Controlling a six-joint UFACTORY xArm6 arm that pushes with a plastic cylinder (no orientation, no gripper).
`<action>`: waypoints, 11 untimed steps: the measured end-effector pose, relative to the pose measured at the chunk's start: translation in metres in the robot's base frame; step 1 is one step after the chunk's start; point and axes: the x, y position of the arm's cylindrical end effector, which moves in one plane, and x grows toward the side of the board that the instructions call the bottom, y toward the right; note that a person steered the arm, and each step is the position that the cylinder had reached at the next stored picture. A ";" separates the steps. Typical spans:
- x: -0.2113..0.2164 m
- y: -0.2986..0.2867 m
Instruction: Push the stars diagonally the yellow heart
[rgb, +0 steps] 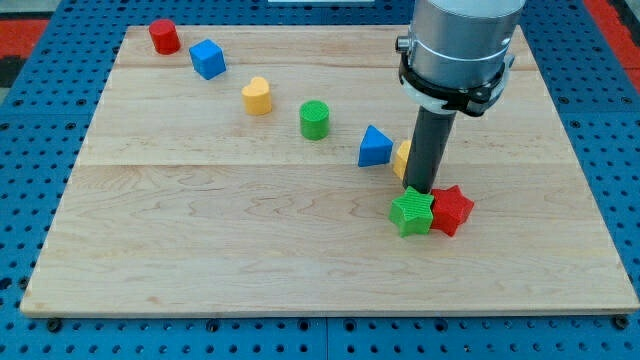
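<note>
- Green star (411, 212) and red star (451, 209) touch, well right of and below the yellow heart (257, 96).
- No pincer: the tip (421, 190) sits just above both.
- Stars likely light, rigid; push their right faces.

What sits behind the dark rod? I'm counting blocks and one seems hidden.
Behind the rod, a yellow block shows only as a sliver beside the blue triangle. The rest is covered, so its shape is unclear.
</note>
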 end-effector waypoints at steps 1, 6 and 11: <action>-0.012 0.071; 0.040 -0.104; 0.019 -0.211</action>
